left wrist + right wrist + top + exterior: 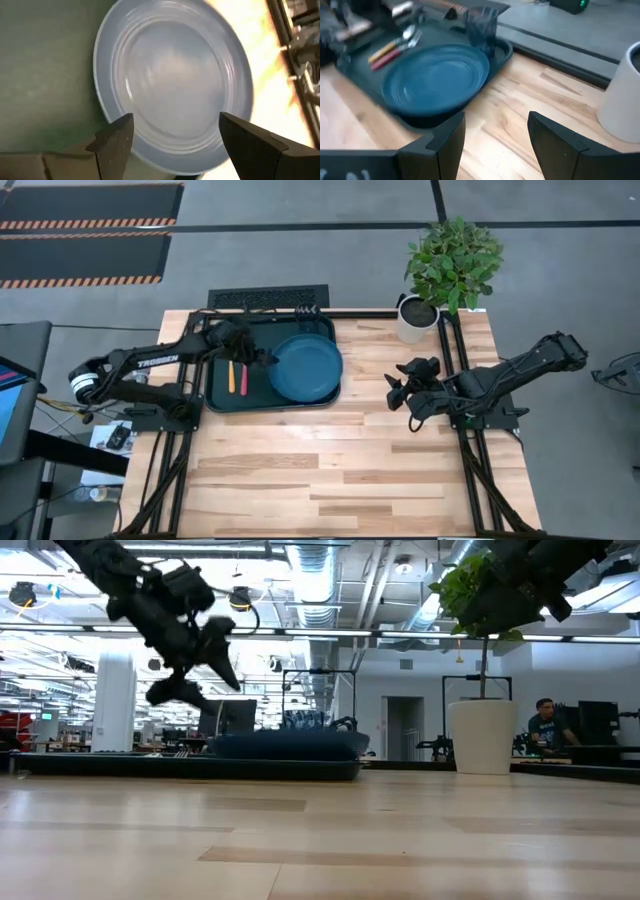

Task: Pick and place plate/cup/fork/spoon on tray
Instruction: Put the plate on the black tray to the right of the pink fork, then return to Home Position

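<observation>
my left hand point(262, 360) hangs above the tray point(218, 395), just over the left edge of the plate point(306, 367), fingers point(112, 142) spread wide and holding nothing; in my left wrist view the plate point(172, 82) fills the space between and beyond them. white lettering on my left arm reads "trossen". my right hand point(397, 388) waits over the bare tabletop point(340, 470) to the right of the tray, well apart from it, fingers point(445, 137) also spread and empty.

the dark green tray sits at the far left part of the tabletop and carries everything. the teal-blue plate lies flat in its right half, nothing on it, its right side reaching over the tray's right rim. left of the plate, the orange-handled spoon point(231, 376) and the red-handled fork point(243, 378) lie side by side, parallel, handles toward the near side; in my right wrist view they are the spoon point(390, 46) and the fork point(395, 54) beside the plate point(437, 77). the dark bluish cup point(481, 29) stands upright in the tray's far right corner, just behind the plate; i cannot tell whether anything is in it.

beyond the tray's right end, a white pot point(414, 320) holding a leafy green plant point(455, 260) stands at the far right corner of the tabletop.
</observation>
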